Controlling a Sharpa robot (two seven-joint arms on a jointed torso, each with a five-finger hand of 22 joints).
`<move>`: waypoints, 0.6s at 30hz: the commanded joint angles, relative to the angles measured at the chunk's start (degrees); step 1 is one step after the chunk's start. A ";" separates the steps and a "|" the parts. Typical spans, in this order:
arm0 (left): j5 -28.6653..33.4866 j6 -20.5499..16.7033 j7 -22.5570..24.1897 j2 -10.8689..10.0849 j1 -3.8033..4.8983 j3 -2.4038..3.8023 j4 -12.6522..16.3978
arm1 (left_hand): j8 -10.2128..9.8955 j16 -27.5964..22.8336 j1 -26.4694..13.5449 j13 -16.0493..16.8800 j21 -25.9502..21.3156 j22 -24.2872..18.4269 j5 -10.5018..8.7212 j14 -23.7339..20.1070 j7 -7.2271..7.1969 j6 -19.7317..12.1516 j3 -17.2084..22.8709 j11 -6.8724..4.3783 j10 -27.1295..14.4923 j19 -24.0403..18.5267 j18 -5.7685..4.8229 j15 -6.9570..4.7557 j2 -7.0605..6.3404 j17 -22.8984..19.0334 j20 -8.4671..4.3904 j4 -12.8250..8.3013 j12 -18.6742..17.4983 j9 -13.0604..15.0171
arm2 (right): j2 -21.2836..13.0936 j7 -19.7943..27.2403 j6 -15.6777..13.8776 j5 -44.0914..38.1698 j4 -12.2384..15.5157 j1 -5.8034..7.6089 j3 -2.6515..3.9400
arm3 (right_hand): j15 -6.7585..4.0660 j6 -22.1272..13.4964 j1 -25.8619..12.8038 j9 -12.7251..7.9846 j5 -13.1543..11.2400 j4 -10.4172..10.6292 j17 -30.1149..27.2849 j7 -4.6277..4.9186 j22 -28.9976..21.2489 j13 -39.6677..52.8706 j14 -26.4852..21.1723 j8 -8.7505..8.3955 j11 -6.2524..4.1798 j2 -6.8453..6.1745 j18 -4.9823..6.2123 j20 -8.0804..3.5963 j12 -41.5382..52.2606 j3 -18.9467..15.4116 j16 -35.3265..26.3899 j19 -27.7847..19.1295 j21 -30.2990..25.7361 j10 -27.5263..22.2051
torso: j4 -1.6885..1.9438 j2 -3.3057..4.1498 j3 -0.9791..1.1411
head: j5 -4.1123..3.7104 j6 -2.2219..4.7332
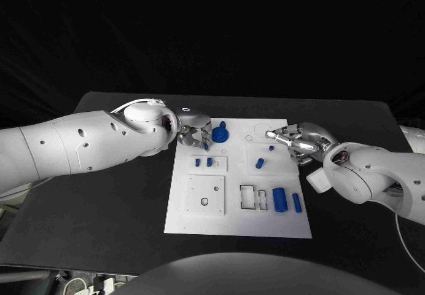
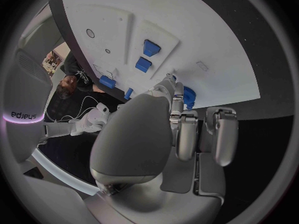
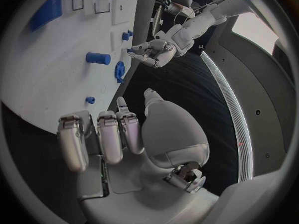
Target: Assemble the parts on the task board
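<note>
The white task board (image 1: 239, 215) lies mid-table. My left hand (image 1: 194, 136) is at the board's far left corner, its fingers closed beside a blue gear-shaped part (image 1: 220, 133). The fingers grip a small blue piece, not that gear (image 2: 189, 97). My right hand (image 1: 295, 141) hovers at the far right corner with fingers apart and nothing in them. A small blue knob (image 1: 271, 147) sits just below its fingertips. A blue peg (image 1: 260, 163) lies mid-board. Two small blue pieces (image 1: 202, 162) sit in a recess.
Two blue cylinders (image 1: 286, 201) lie at the board's near right, beside slotted recesses (image 1: 254, 196). A plate with holes (image 1: 204, 195) occupies the near left of the board. Black table (image 1: 106, 209) surrounds the board on all sides.
</note>
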 commanded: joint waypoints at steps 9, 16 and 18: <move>-0.11 2.46 0.27 0.23 -0.07 -0.07 -0.23 | 0.13 0.15 -0.18 -0.05 0.14 15.06 0.33 5.86 0.09 -0.12 0.35 0.25 -0.07 6.02 -0.44 0.27 0.56 15.09 -0.46 -0.12 -0.16 0.05 | 0.13 0.10 0.76 -0.16 0.07 -0.05 -0.01 | 0.29 0.23 0.57 0.01 0.14 -0.21 15.08 0.06 15.06 15.09 6.08 -0.10 0.49 0.17 -0.81 0.18 0.22 -0.25 0.23 6.00 0.25 6.01 | -0.05 -0.04 -0.05 | -0.06 0.01; -0.11 2.34 0.68 0.34 -0.07 -0.08 -0.32 | 0.12 0.15 -0.17 -0.04 0.14 15.06 0.33 5.86 0.09 -0.12 0.38 0.24 -0.06 6.02 -0.44 0.28 0.57 15.09 -0.46 -0.14 -0.18 0.05 | 0.11 0.08 0.74 -0.16 0.05 -0.05 -0.01 | 0.31 0.23 0.59 0.00 0.21 -0.22 15.08 0.07 15.06 15.09 6.08 -0.12 0.50 0.18 -0.81 0.20 0.22 -0.29 0.23 6.00 0.25 6.01 | -0.03 0.01 0.01 | -0.13 0.01; -0.11 2.46 0.76 0.37 -0.07 -0.08 -0.38 | 0.12 0.15 -0.16 -0.04 0.14 15.06 0.33 5.86 0.09 -0.13 0.39 0.24 -0.06 6.02 -0.44 0.28 0.58 15.09 -0.46 -0.14 -0.19 0.05 | 0.10 0.07 0.75 -0.16 0.06 -0.05 -0.01 | 0.31 0.23 0.59 0.00 0.21 -0.22 15.08 0.07 15.06 15.09 6.08 -0.12 0.50 0.18 -0.81 0.20 0.22 -0.29 0.23 6.00 0.25 6.01 | -0.02 0.01 0.03 | -0.12 0.01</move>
